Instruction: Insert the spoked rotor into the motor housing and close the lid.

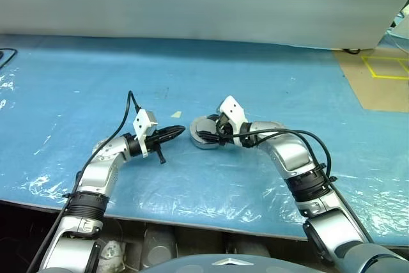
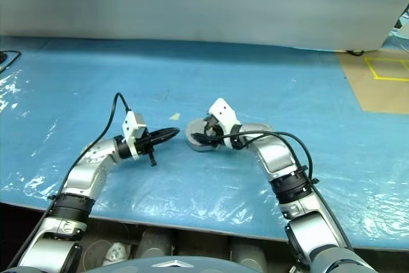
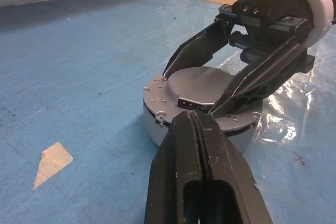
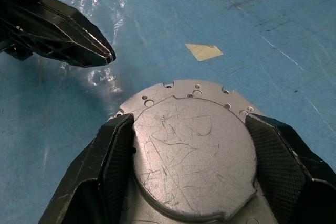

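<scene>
Silver lid (image 4: 191, 150) unmarked, no legible writing

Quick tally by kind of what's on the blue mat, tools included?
Motor housing: 1
Lid, seated on the housing: 1
Tape scrap: 1
Tools: 2, left tool shut, right tool straddling the lid
Total: 5

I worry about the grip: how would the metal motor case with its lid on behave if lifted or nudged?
The motor housing looks like solid metal, so probably stiff and heavy for its size. The lid is smooth, scratched metal, so the right gripper's fingers astride it might slip. Sitting flat and shallow, it should slide, not tip.
</scene>
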Action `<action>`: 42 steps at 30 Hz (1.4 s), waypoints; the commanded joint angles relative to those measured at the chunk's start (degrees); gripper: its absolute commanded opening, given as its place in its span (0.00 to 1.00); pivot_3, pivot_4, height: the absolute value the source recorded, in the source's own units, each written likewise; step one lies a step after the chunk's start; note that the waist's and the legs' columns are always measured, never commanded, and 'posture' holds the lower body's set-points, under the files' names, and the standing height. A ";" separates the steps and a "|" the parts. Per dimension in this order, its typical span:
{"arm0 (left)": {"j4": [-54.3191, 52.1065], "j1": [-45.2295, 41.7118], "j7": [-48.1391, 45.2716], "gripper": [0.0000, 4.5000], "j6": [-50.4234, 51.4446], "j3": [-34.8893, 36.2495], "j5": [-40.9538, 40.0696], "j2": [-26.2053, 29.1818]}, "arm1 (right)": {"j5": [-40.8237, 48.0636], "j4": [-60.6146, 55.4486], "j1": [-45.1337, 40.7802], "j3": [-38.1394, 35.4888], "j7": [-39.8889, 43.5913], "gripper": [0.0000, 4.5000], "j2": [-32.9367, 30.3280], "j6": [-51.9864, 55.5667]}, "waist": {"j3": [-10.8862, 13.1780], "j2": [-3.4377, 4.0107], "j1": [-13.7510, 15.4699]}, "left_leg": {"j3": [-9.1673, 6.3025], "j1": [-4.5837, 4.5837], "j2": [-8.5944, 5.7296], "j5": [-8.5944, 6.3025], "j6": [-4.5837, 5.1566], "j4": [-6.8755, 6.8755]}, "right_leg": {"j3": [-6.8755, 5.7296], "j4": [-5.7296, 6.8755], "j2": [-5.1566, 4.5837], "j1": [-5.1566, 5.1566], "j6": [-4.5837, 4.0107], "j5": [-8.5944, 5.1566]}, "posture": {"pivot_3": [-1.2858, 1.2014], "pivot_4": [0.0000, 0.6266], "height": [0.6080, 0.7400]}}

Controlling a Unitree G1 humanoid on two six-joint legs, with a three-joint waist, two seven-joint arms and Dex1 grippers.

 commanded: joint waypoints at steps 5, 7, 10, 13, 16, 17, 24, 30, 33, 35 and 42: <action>-1.86 2.22 -0.07 0.00 -2.34 0.85 -0.82 -0.16 | -2.98 5.96 4.33 3.21 -3.79 0.67 0.88 2.15 | -0.05 0.00 -0.65 | 0.00 0.06 0.01 0.00 0.00 -0.03 | -0.01 -0.11 0.00 0.06 0.00 0.00 | 0.52 0.24 1.00; -2.70 3.50 0.29 0.00 -2.52 0.72 -0.91 -0.39 | -2.54 6.01 4.43 2.66 -4.46 0.67 1.38 2.72 | -0.07 0.00 -0.76 | 0.01 0.13 0.01 0.00 0.00 -0.05 | 0.00 -0.16 0.00 0.11 0.00 0.00 | 0.52 0.24 1.00; -3.54 4.73 0.95 0.00 -2.84 0.77 -0.94 -0.77 | -2.61 6.39 4.75 2.61 -5.05 0.67 1.67 2.58 | -0.08 -0.01 -0.72 | 0.02 0.20 0.01 -0.01 0.01 -0.12 | 0.01 -0.19 0.00 0.15 0.01 -0.01 | 0.52 0.24 1.00; -3.42 6.35 2.19 0.00 -4.75 1.27 -0.19 -0.98 | -3.56 6.82 4.95 2.97 -6.05 0.67 1.79 1.51 | -0.08 -0.02 -0.71 | 0.02 0.35 0.00 -0.01 0.02 -0.23 | 0.04 -0.22 0.00 0.24 0.02 -0.01 | 0.52 0.24 1.00; -3.03 7.27 2.99 0.00 -6.12 1.54 0.03 -0.94 | -6.32 7.84 4.57 4.52 -7.47 0.67 0.92 -2.06 | -0.11 -0.06 -0.71 | 0.06 0.55 0.00 -0.02 0.02 -0.47 | 0.14 -0.28 0.00 0.31 0.04 -0.03 | 0.52 0.24 1.00; -2.99 7.44 3.17 0.00 -6.28 1.58 -0.01 -0.89 | -6.73 8.04 4.50 4.76 -7.72 0.67 0.76 -2.77 | -0.12 -0.08 -0.72 | 0.09 0.61 0.00 -0.02 0.02 -0.56 | 0.17 -0.30 0.00 0.31 0.05 -0.04 | 0.52 0.24 1.00; -2.51 6.73 3.91 0.00 -6.75 2.00 -0.54 -0.59 | -6.51 8.61 4.27 4.61 -8.04 0.67 0.93 -2.79 | -0.13 -0.08 -0.73 | 0.24 0.92 0.00 -0.04 0.05 -0.91 | 0.36 -0.31 0.00 0.32 0.42 -0.25 | 0.52 0.24 1.00; -2.18 4.86 4.10 0.00 -6.44 1.15 -0.49 -1.41 | -6.17 8.67 4.19 4.66 -7.63 0.67 0.95 -2.05 | -0.13 -0.08 -0.73 | 0.25 0.92 -0.01 -0.05 0.07 -0.92 | 0.40 -0.31 0.00 0.31 0.42 -0.25 | 0.52 0.24 1.00; -0.42 2.97 4.52 0.00 -6.29 0.08 1.26 -1.48 | -6.12 8.46 4.22 4.66 -7.63 0.67 0.95 -1.93 | -0.13 -0.08 -0.72 | 0.26 0.92 -0.01 -0.05 0.08 -0.94 | 0.40 -0.31 0.00 0.30 0.42 -0.25 | 0.52 0.24 1.00; 1.36 1.46 5.15 0.00 -6.86 -0.89 3.25 -1.46 | -6.09 8.33 4.26 4.63 -7.64 0.67 0.93 -1.84 | -0.13 -0.08 -0.74 | 0.26 0.92 -0.01 -0.07 0.11 -0.95 | 0.40 -0.31 0.00 0.29 0.42 -0.25 | 0.52 0.24 1.00; 6.70 -2.31 9.55 0.00 -7.61 -2.79 8.79 -2.93 | -6.00 7.43 4.49 4.38 -7.78 0.67 0.59 -1.63 | -0.13 -0.09 -0.76 | 0.28 0.93 -0.01 -0.05 0.07 -0.97 | 0.43 -0.34 0.00 0.29 0.43 -0.26 | 0.52 0.24 1.00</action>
